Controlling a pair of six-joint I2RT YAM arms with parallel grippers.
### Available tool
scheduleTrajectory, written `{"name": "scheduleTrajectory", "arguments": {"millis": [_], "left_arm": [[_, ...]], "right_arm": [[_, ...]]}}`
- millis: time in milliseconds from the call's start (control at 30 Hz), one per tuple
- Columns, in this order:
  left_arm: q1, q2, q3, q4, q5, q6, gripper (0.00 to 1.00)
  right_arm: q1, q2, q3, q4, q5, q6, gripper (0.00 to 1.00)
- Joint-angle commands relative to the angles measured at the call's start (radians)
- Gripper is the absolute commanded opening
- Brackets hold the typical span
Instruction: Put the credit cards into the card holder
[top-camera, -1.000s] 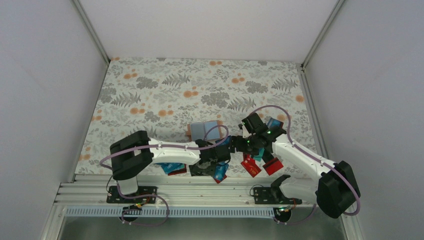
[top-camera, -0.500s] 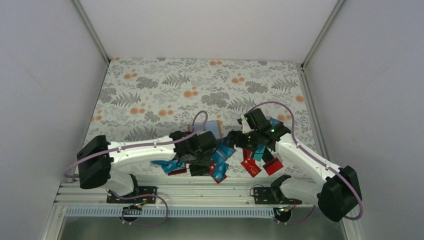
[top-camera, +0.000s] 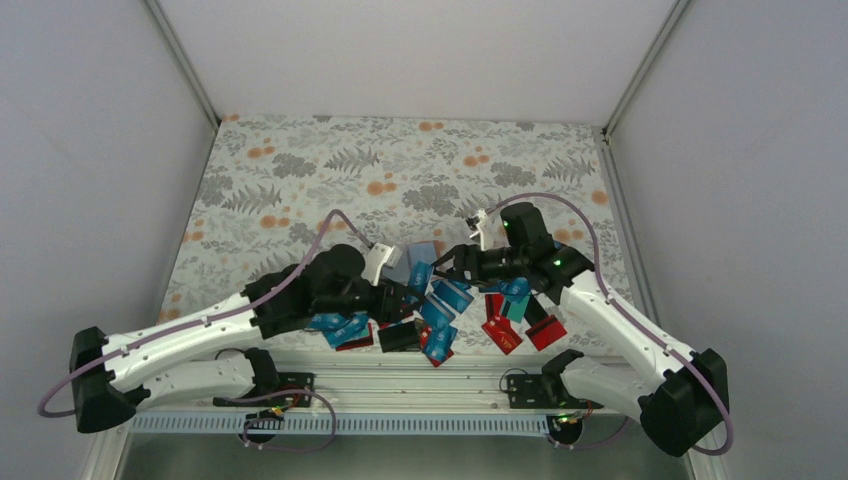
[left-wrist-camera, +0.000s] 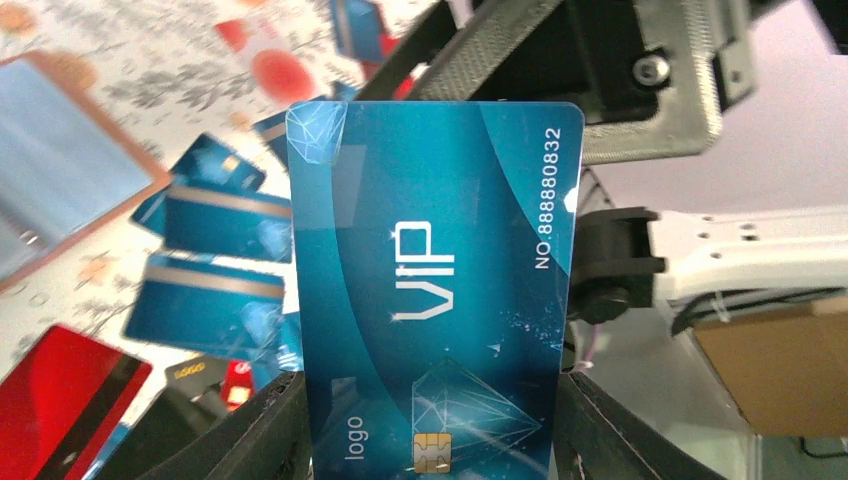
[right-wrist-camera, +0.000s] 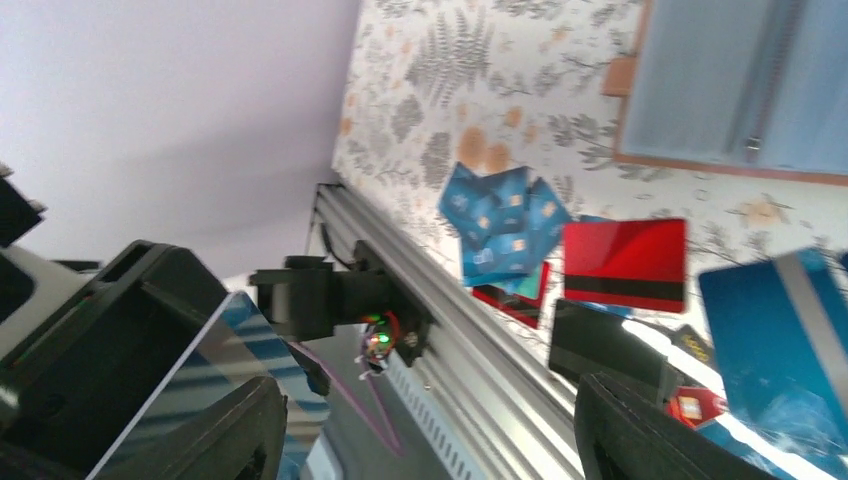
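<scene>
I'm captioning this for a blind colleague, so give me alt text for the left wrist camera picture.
A blue VIP card stands upright in the frame, pinched in the left claw and filling the middle of the view. Behind it to the left, loose blue cards, a red card and a tan card holder lie on a flowered table.

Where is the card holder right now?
In the top view the card holder lies flat mid-table, just beyond the scattered credit cards, close to the right tool.
</scene>
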Motion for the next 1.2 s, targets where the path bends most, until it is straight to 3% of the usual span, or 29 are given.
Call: {"name": "scheduleTrajectory", "arguments": {"millis": [0,233,533,700,900,1033,1167], "left_arm": [[0.008,-0.059,-0.033,0.133,0.104,0.098,0.49],[0.012,-0.145,-0.080,0.237,0.174,0.133,0.49],[0.018,-0.173,-0.068,0.195,0.103,0.132,0.49],[0.020,-0.034,0.003,-0.005,-0.062,0.109,0.52],[0.021,0.260,0.077,-0.240,-0.272,-0.010,0.78],[0.000,0.359,0.099,-0.293,-0.323,-0.064,0.84],[-0.103,0.432,0.188,-0.301,-0.324,-0.017,0.86]], "right_arm": [[-0.010,-0.044,0.040,0.099,-0.136,0.023,0.73],[-0.017,-0.103,0.086,0.100,-0.144,0.015,0.72],[-0.030,-0.170,0.122,0.093,-0.100,-0.003,0.67],[-0.030,-0.132,0.142,-0.103,0.141,-0.074,0.63],[-0.030,-0.090,0.061,-0.170,0.206,-0.064,0.65],[-0.030,-0.062,0.029,-0.222,0.265,-0.068,0.66],[-0.031,-0.051,-0.003,-0.283,0.314,-0.067,0.68]]}}
